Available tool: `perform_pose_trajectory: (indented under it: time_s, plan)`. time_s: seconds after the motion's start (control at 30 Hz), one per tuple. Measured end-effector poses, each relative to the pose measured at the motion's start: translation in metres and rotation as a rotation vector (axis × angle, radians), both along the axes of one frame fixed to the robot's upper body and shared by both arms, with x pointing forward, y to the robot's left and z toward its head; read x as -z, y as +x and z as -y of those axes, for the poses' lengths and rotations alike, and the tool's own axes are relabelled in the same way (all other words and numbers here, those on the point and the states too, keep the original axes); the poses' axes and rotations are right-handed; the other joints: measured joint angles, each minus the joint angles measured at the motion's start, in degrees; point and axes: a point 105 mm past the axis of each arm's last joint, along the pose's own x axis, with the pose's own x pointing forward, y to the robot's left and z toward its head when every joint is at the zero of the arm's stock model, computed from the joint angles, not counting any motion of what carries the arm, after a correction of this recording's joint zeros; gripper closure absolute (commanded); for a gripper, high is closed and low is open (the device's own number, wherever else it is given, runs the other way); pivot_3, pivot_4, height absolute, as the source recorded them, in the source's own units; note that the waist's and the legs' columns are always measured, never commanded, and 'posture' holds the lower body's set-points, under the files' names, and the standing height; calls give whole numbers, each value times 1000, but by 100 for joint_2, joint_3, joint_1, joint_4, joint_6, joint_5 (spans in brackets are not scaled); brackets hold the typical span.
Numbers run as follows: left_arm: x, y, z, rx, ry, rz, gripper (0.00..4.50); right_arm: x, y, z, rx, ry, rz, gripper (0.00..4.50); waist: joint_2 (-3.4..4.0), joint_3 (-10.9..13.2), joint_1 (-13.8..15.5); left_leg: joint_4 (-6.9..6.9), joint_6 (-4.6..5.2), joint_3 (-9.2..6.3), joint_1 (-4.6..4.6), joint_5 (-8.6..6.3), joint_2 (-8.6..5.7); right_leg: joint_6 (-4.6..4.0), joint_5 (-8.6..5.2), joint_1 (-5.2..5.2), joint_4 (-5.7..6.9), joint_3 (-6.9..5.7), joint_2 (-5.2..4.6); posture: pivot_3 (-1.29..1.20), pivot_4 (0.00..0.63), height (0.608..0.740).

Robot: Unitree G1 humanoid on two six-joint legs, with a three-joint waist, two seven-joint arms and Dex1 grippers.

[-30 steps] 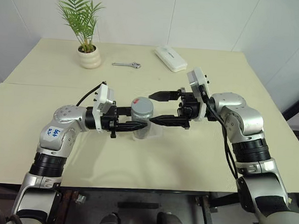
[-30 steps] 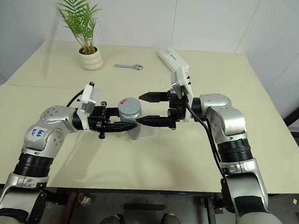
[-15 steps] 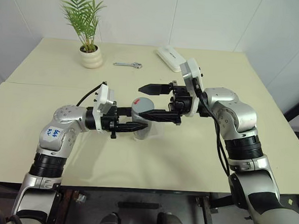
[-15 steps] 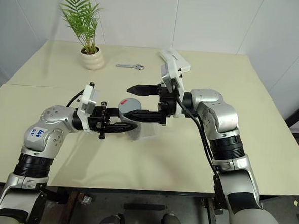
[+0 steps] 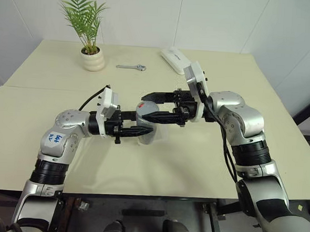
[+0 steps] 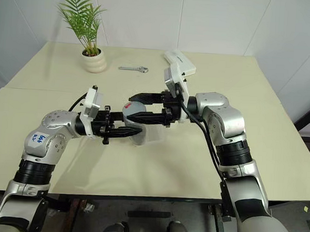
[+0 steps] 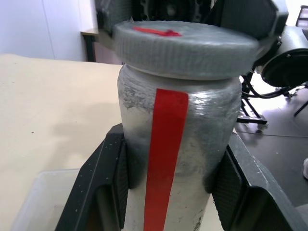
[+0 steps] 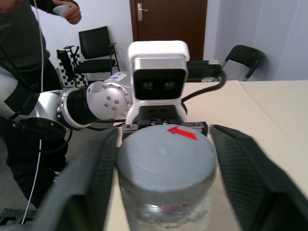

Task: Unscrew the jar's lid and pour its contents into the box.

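- At mid-frame in the left eye view, the left hand [image 5: 135, 130] pinches the jar [image 5: 145, 127] upright above the surface [image 5: 194, 160].
- Right hand [image 5: 151, 107] clamps the lid [image 5: 146, 108].
- Unscrewing step; next, twist the lid, jar steady.

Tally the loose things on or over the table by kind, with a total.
Jar with lid: 1
Clear box: 1
Potted plant: 1
Wrench: 1
White case: 1
Total: 5
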Motion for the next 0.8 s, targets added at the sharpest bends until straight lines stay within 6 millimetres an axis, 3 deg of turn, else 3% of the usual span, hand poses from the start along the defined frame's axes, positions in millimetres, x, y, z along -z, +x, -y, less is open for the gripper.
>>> perform_pose_trajectory:
  time_s: [0.13,0.23,0.3,0.43,0.5,0.63,0.8]
  plan:
    - [0,0,0,-1,-1,0,2631,0,0,0,2,5,-12,1982,0,0,-1,0,0,0,0,0,0,0,0,0,0,0,0,0,150,740]
    - [-4,0,-2,0,-17,10,2631,-6,0,-2,0,72,-134,1982,0,0,-5,-2,0,-1,0,0,1,0,0,0,2,0,0,0,150,740]
    - [-2,-2,-1,10,-8,5,2631,-23,-1,-1,-18,177,-226,1982,3,2,0,-1,-1,-1,-1,0,1,0,0,0,3,0,-1,0,150,740]
    - [0,-2,1,19,-1,-1,2631,-83,-10,12,-66,396,-292,1982,4,2,7,-4,-1,-2,1,1,2,-1,0,0,-1,-1,-2,0,150,740]
    - [0,-2,0,15,3,-3,2631,-87,-8,20,-35,423,-294,1982,3,2,6,-5,-1,-1,0,0,1,-1,0,2,-5,-1,-2,0,150,740]
    - [4,-2,-4,0,11,-19,2631,-44,24,57,282,307,-208,1982,3,2,36,-2,4,-2,-8,-2,-8,1,1,4,-19,-1,-7,0,150,740]
    - [3,-1,-7,-20,3,-36,2631,32,64,114,638,148,-166,1982,3,2,-18,-6,5,1,-8,-3,-8,9,2,1,-22,4,-4,0,150,740]
